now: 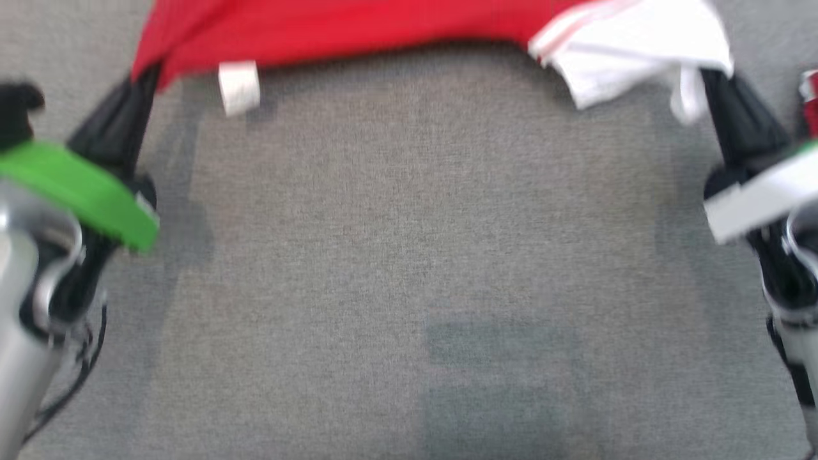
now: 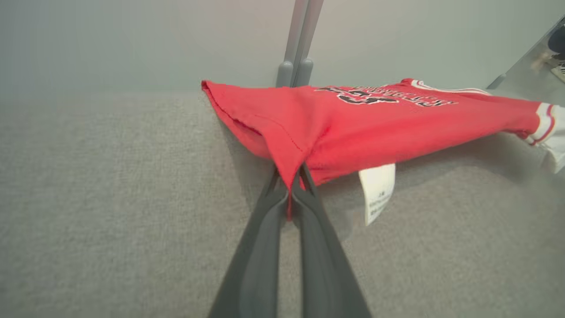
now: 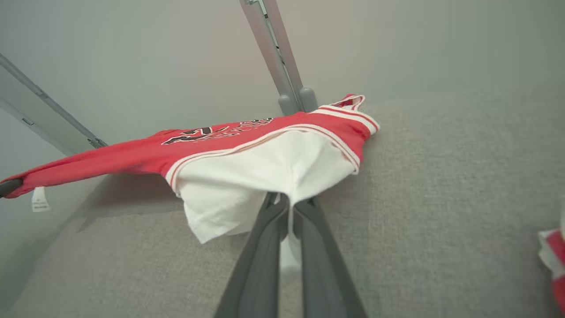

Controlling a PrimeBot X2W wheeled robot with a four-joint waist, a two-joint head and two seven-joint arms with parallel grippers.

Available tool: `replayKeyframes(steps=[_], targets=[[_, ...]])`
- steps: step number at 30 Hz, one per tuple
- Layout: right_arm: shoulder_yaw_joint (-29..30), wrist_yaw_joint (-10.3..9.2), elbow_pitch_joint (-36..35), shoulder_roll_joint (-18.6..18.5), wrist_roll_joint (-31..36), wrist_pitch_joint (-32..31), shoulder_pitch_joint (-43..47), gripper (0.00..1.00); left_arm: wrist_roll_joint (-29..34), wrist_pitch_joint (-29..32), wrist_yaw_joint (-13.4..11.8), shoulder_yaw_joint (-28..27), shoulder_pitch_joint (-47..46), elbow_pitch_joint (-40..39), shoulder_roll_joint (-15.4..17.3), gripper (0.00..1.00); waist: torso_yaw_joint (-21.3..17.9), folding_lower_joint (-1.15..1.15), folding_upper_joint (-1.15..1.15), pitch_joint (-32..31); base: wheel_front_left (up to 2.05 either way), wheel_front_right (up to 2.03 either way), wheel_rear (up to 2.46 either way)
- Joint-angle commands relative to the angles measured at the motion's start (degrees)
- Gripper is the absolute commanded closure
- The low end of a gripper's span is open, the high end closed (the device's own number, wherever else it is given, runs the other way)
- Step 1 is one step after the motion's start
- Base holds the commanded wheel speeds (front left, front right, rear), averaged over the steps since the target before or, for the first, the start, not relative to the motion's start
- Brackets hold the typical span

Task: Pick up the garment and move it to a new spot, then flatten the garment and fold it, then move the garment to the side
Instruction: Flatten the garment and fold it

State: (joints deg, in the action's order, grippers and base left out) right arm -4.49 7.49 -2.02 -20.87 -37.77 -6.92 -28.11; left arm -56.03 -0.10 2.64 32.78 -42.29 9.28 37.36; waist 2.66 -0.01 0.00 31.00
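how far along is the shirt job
Picked up: the garment hangs stretched above the grey surface. In hand: left gripper jaws shut on its red corner, right gripper jaws on the white part. Left: set down, flatten, fold, move aside.

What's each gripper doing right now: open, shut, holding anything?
Left gripper: jaws shut on a red corner of the garment, held off the surface.
Right gripper: jaws shut on the garment's white part.
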Motion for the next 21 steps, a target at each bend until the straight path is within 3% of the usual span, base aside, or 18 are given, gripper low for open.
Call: replayKeyframes(steps=[1,8,13,21], targets=[[1.49,-0.02,-1.69,-0.43,-0.69,-1.42,4.63,1.00,-0.39,-0.30,-1.64,-0.23,4.73,-2.10,2.12,1.00,-1.60,0.01,0.00,-12.37,0.00,0.00,0.00],[7.14,-0.06,-9.21,-1.27,-4.31,-8.59,26.53,1.00,-5.21,-3.34,-10.43,-0.72,28.96,-15.90,7.43,1.00,-2.81,0.01,0.00,-19.19,0.00,0.00,0.00],[11.47,-0.06,-14.16,-1.72,-5.27,-10.08,39.86,1.00,-8.65,-7.90,-15.88,-0.85,42.42,-24.29,5.66,1.00,-2.65,0.01,0.00,-22.15,0.00,0.00,0.00],[16.46,-0.05,-23.80,1.93,-6.70,-11.45,52.85,1.00,-11.02,-11.99,-21.02,-0.99,53.15,-34.60,3.20,1.00,-2.33,0.01,0.00,-21.79,0.00,0.00,0.00]])
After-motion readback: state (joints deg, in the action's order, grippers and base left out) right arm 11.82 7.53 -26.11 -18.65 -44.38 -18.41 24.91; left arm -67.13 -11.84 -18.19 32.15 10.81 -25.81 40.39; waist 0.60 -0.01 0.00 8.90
